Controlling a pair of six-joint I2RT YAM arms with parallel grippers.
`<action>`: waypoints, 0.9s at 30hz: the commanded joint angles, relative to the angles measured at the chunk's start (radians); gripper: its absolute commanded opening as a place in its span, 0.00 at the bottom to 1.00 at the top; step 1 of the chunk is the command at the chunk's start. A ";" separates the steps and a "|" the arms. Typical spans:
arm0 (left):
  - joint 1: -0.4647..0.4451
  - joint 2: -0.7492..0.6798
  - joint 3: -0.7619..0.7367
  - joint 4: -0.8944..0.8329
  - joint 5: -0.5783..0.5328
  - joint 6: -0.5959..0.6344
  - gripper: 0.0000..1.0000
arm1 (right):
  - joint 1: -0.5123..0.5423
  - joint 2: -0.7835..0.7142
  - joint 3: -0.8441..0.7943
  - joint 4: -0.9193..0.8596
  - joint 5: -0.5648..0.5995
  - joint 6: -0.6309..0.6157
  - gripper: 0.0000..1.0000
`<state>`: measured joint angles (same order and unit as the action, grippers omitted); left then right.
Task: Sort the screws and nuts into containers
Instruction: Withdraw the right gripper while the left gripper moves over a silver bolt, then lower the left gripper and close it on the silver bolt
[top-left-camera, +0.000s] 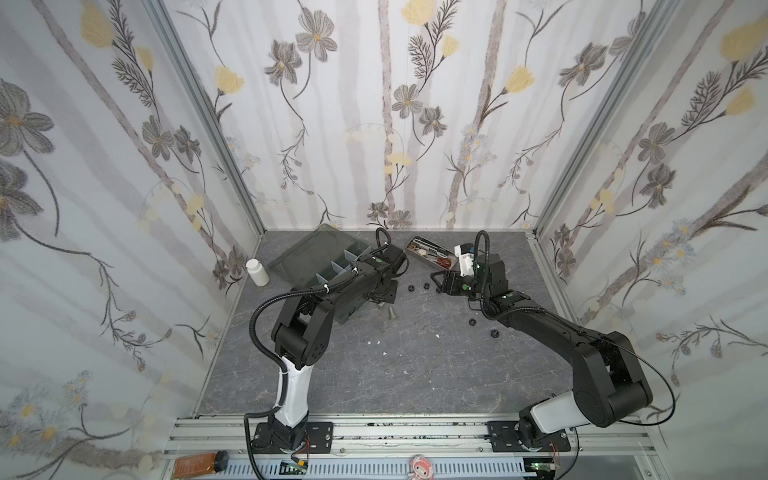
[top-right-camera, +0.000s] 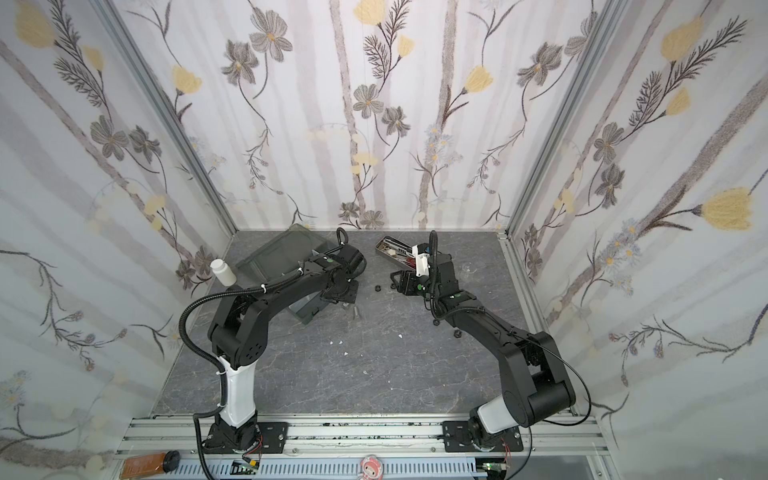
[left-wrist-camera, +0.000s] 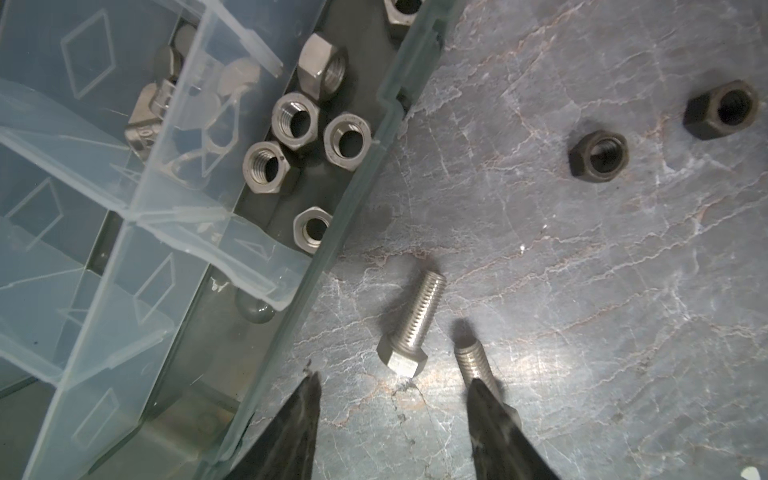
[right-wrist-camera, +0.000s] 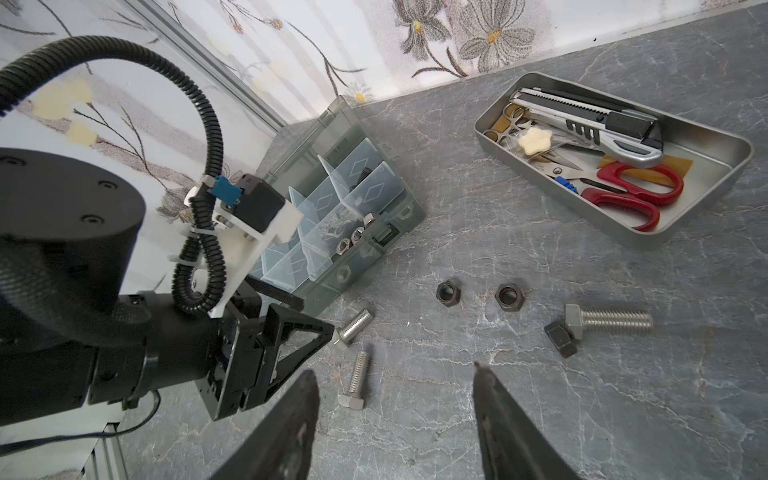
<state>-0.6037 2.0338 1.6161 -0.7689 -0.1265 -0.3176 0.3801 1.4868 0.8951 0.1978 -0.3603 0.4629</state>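
Now poised with left tool (left-wrist-camera: 393, 379) open and empty around a light, hard, slippery steel screw (left-wrist-camera: 415, 320), likely best pinched across threads.

Left arm (top-left-camera: 305, 328): white lower link upright at front, elbow folded, forearm reaching away from front toward scene middle, wrist bent down. Left gripper (left-wrist-camera: 394, 384): pointing steeply down, jaws apart, nothing gripped; left fingers (left-wrist-camera: 297, 424) dark, tapering to narrow tips. Right arm (top-left-camera: 552, 328): upper links folded at front, forearm stretched low toward scene middle. Right gripper (right-wrist-camera: 394, 370): tilted down, aimed toward left gripper, apart from it, jaws parted; right fingers (right-wrist-camera: 496, 415) dark, tapered.
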 joint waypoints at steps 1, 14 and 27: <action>0.011 0.029 0.028 -0.017 -0.002 0.009 0.52 | -0.001 -0.011 -0.004 0.042 -0.009 0.000 0.60; 0.013 0.116 0.071 -0.021 0.031 0.038 0.50 | -0.009 -0.004 -0.008 0.049 -0.008 -0.001 0.60; 0.016 0.163 0.090 -0.017 0.059 0.038 0.35 | -0.010 0.004 -0.008 0.050 -0.011 -0.001 0.61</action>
<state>-0.5880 2.1895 1.6939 -0.7807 -0.0765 -0.2840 0.3710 1.4883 0.8890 0.2123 -0.3603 0.4629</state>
